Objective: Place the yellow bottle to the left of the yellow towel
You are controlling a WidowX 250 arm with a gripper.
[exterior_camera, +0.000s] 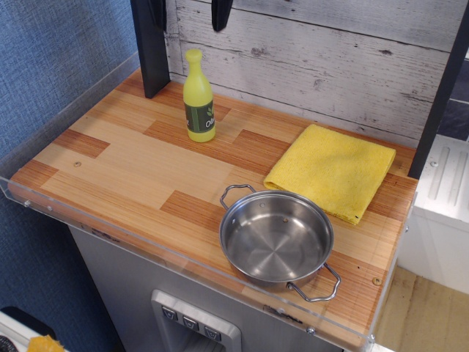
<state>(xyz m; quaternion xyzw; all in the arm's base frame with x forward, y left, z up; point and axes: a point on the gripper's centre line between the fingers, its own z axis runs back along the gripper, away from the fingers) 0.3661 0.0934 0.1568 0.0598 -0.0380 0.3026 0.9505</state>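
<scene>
While most of the gripper [189, 13] is cut off by the top edge of the frame, two dark fingertips still show there: one at the upper left against the black post, one a little further right at [220, 13]. They hang well apart from each other, with nothing between them, and both are clear above the bottle's cap.

One yellow bottle [198, 97] stands upright on the wooden counter [124, 158], in the upper left part of the frame, near the black vertical post [151, 48] and the whitewashed plank wall [330, 59]. Its dark green label faces the camera. Nothing touches it.

One yellow towel [331, 171] lies flat and folded at the right of centre, its far edge close to the wall. The bottle sits to the left of the towel, well apart from it, with bare wood between them.

One steel pan [277, 237] with two wire handles rests in the lower right part of the frame, just beside the towel's near edge; whether its rim touches the cloth cannot be told. The pan holds nothing.

One clear plastic guard [66, 103] runs along the counter's front and right edges.
</scene>
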